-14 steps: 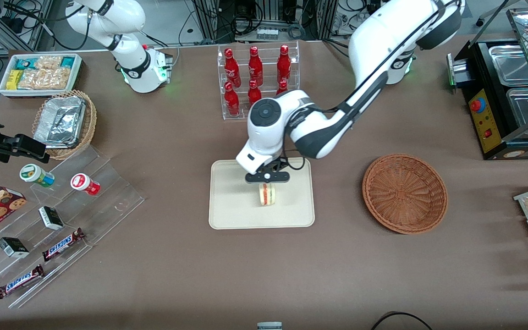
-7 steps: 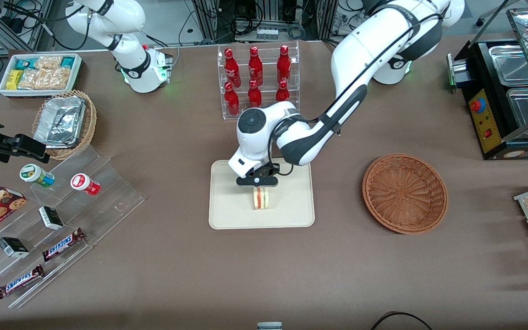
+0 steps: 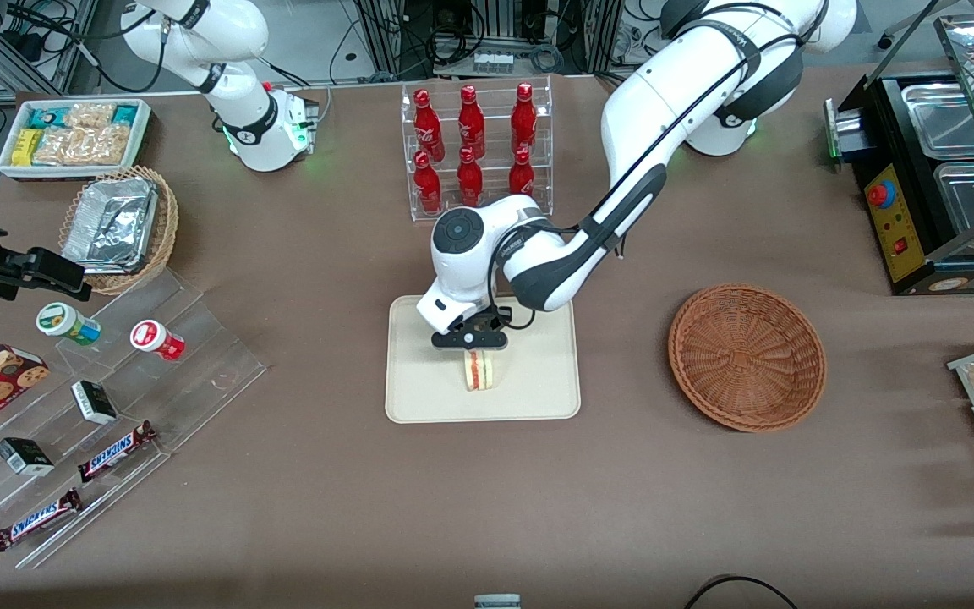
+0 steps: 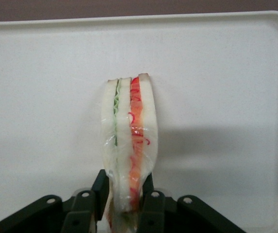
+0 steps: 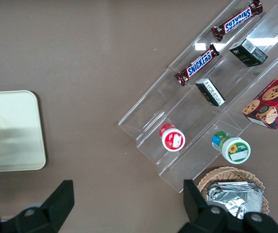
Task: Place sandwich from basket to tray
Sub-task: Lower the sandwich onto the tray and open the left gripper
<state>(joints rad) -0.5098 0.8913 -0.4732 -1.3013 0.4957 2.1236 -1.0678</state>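
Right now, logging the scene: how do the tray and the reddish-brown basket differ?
The tray is flat, cream and rectangular; the basket is round, woven and reddish-brown. The tray has the sandwich over it, clamped in the gripper; the basket holds nothing. Both rest on the brown table.

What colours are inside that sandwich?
Green, orange and red between white bread, clearest in the left wrist view of the sandwich.

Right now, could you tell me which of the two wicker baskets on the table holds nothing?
The reddish-brown basket; the tan one holds foil containers. The gripper grips the sandwich over the tray.
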